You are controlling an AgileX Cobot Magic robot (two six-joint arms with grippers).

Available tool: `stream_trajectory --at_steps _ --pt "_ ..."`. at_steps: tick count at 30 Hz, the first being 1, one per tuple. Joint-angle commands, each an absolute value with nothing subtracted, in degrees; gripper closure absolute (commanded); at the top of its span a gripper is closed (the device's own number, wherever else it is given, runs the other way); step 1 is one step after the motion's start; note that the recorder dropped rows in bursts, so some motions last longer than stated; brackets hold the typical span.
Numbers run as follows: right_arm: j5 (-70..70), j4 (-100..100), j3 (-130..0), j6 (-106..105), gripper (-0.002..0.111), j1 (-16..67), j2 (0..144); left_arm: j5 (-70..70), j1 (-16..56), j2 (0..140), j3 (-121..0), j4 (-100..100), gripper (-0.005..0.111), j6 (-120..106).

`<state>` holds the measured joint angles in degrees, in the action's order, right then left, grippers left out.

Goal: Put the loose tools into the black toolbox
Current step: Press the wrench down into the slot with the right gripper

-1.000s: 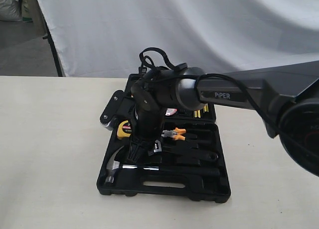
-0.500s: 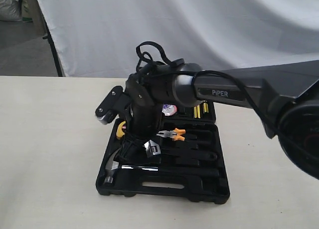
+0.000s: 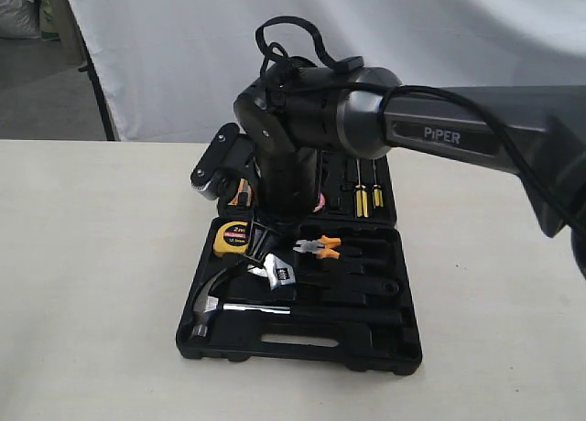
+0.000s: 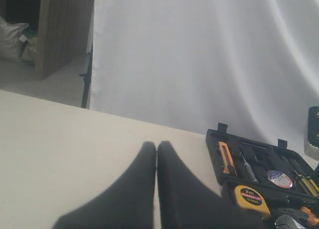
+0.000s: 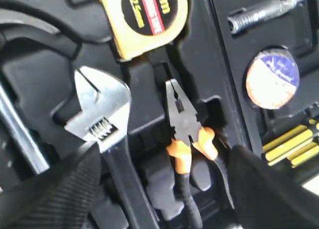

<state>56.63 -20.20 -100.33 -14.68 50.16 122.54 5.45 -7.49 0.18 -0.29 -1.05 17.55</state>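
Observation:
The black toolbox lies open on the table. In its near half the claw hammer lies along the front, and the adjustable wrench lies just behind it with its handle running right. The tape roll with the bluish label sits in the far half, mostly hidden behind the arm in the exterior view. My right gripper hangs open above the wrench head with nothing between its fingers. My left gripper is shut and empty over bare table, left of the case.
A yellow tape measure and orange-handled pliers sit in the case by the wrench. Yellow-handled screwdrivers and an orange utility knife lie in the far half. A white backdrop hangs behind the table.
My right gripper has risen and drawn back from low over the wrench head. The wrench stays lying in the case. The hammer has not moved.

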Motion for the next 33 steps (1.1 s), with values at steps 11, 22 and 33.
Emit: stream_trajectory --at_steps 11,22,33 --pt "59.6 -15.8 -99.9 -26.4 0.04 45.1 126.8 5.0 -8.9 0.0 -0.4 -1.3 0.106 17.8" --pt "58.8 -11.5 -99.9 -31.7 0.067 44.8 130.4 5.0 -8.9 0.0 -0.4 -1.3 0.106 17.8" --pt "58.8 -10.1 -99.9 -31.3 0.109 44.8 130.4 5.0 -8.9 0.0 -0.4 -1.3 0.106 17.8"
